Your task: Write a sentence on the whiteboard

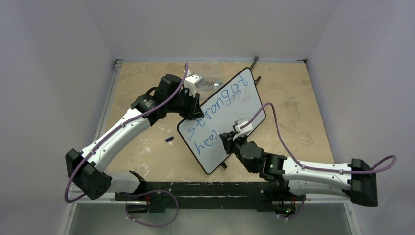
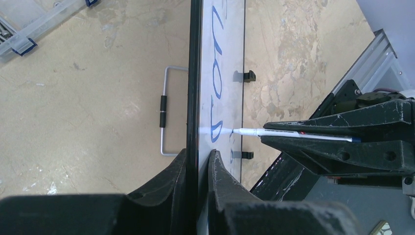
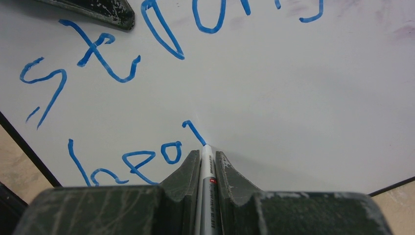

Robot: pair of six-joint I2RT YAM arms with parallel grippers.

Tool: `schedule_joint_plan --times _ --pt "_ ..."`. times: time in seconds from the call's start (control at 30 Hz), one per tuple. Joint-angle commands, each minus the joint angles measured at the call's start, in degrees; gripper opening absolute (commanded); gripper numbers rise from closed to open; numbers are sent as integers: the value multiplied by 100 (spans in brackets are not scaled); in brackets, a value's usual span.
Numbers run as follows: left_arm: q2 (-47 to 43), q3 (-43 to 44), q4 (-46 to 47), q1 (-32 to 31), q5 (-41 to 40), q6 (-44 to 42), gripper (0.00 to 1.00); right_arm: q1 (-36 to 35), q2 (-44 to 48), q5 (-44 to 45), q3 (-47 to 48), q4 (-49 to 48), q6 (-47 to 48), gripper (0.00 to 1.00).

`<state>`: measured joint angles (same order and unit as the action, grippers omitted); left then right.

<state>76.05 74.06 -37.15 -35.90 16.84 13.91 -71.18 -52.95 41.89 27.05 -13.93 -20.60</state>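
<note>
1. The whiteboard [image 1: 214,157] was held slantwise over the table [image 1: 303,117]. Its long axis ran from the end near the arm bases up toward the table's far right corner.
2. The sentence [image 1: 220,105] followed that axis in 2 blue rows, starting at the whiteboard's near end: "strong at" above, "hea" plus 1 fresh stroke below.
3. The left gripper [image 2: 198,156] was closed on the whiteboard's left long edge, beside the first letters, 1 finger on each face.
4. The right gripper [image 3: 208,154] was clamped on a white marker [image 3: 207,169]. It pointed at the whiteboard, tip touching the face at the end of the second row.
5. A small dark blue piece [image 1: 169,139] lay on the table just left of the whiteboard's near end.
6. A clear box [image 1: 210,81] sat beyond the whiteboard's far left edge.
</note>
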Motion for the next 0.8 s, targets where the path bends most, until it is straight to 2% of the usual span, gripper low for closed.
schedule_joint_plan --times 0.0,0.77 --pt "64 -173 -614 124 -1376 -899 0 42 77 0 -104 205 -216 0" --pt "38 -173 -616 127 -1363 -899 0 43 -239 13 534 -101 344 0"
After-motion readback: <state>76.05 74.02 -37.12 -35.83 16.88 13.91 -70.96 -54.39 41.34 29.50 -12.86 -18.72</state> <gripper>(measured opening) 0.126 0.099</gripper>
